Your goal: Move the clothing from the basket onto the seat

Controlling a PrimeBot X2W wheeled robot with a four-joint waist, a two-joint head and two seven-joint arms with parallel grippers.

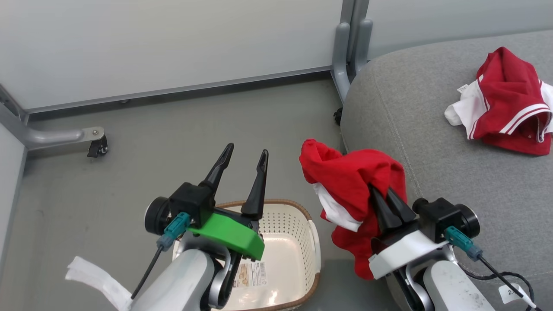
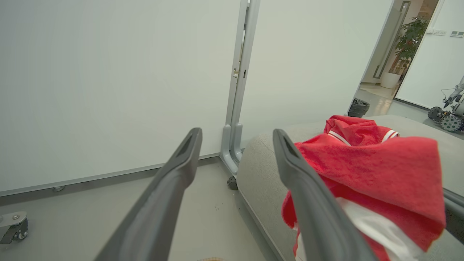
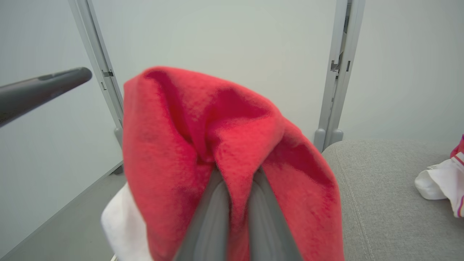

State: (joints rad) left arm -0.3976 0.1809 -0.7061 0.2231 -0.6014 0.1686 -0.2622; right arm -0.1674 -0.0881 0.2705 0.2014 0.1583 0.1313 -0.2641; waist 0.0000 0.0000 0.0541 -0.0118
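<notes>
Item 1, clothing: red soft fabric, white panel showing; bunched, hangs in air from closed jaws of right gripper, over floor, just beside seat edge, clear of basket.
Item 2, second garment: red, white stripes and trim; crumpled, lies on seat.
Item 3, basket: cream perforated plastic, brown rim, label sticker inside; upright on floor.
Item 4, seat: light grey upholstery, rounded corner, stitched seam; right of basket.

The basket sits on the floor left of the seat.
</notes>
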